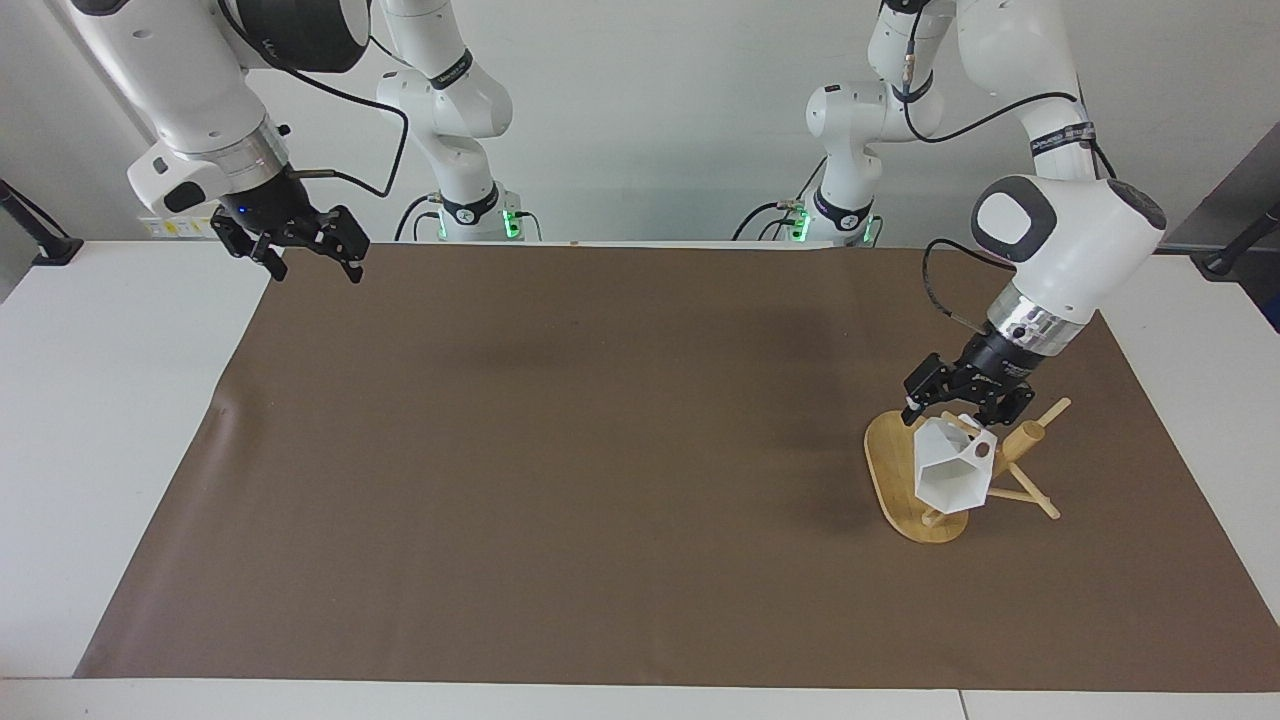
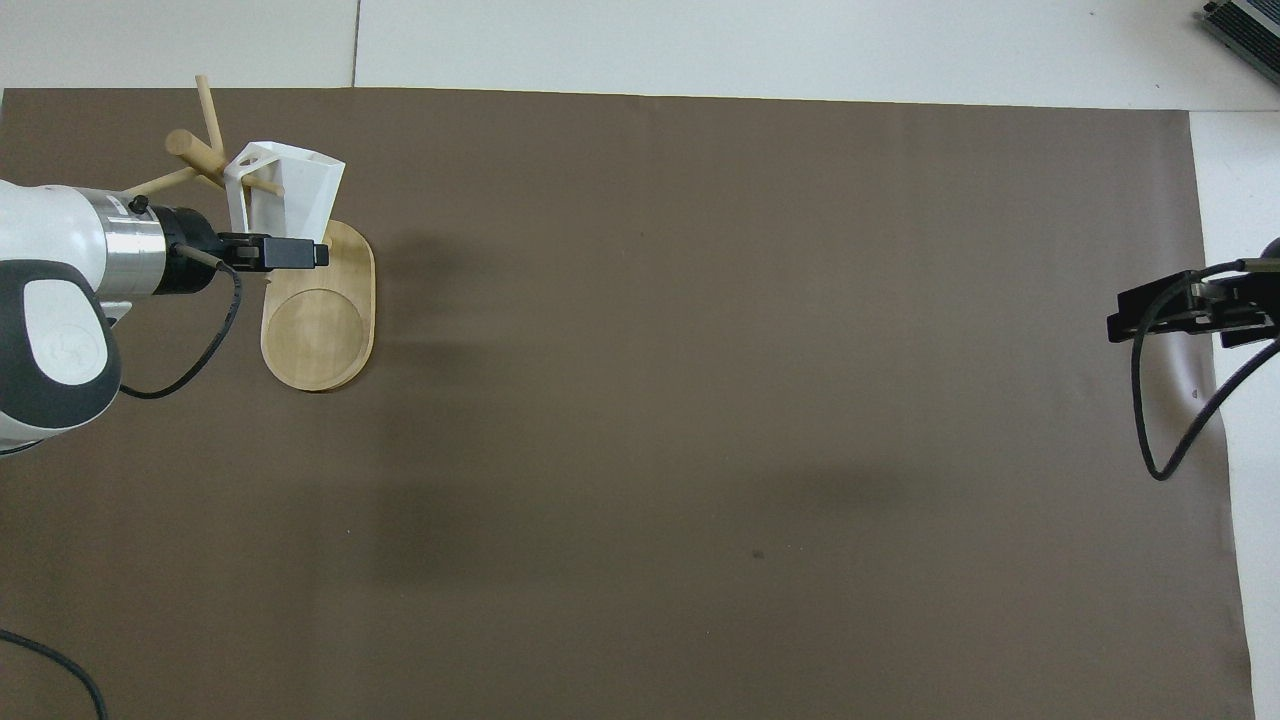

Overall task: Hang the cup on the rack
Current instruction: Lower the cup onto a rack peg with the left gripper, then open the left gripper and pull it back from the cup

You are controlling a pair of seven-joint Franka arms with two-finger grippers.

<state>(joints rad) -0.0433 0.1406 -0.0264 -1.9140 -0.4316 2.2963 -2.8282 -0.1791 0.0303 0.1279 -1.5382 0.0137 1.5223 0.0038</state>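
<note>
The white faceted cup (image 1: 948,472) hangs tilted by its handle on a thin peg of the bamboo rack (image 1: 893,468), its hexagonal rim turned away from the robots. My left gripper (image 1: 962,408) stands open just above the cup's handle end, its fingers apart and off the cup. In the overhead view the cup (image 2: 290,185) sits over the end of the rack's oval base (image 2: 318,325) that is farther from the robots, with the left gripper (image 2: 312,254) beside it. My right gripper (image 1: 300,252) hangs open and empty over the brown mat's edge at the right arm's end, also seen as the right gripper (image 2: 1185,308).
A brown mat (image 1: 600,450) covers most of the white table (image 1: 100,400). The rack's central post (image 1: 1030,436) and its other pegs stick out toward the left arm's end of the table.
</note>
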